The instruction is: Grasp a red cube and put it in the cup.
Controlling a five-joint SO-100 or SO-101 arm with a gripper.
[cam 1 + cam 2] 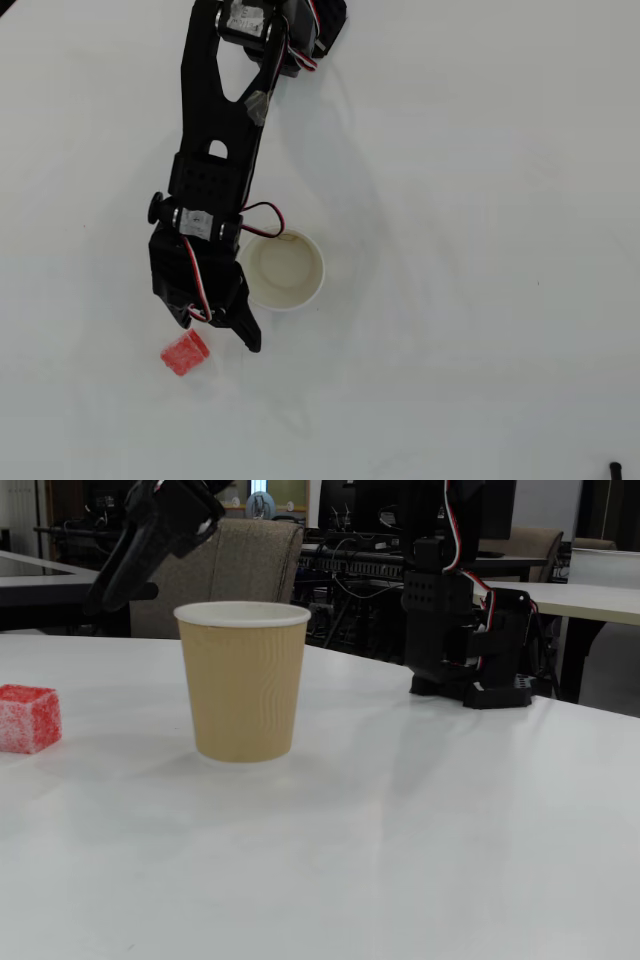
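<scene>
A tan-sided paper cup point(243, 680) with a white rim stands upright on the white bench point(420, 860), nearest the fixed camera and empty in the overhead view. The red cube point(185, 353) lies on the bench to the cup's lower left in the overhead view, well apart from it. The black end effector point(222, 333) hovers between cup and cube, holding nothing; it is well parted.

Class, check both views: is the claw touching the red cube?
Apart. The overhead view shows a claw tip right at the cube's edge, but the fixed view shows the claw raised well above the cube.
</scene>
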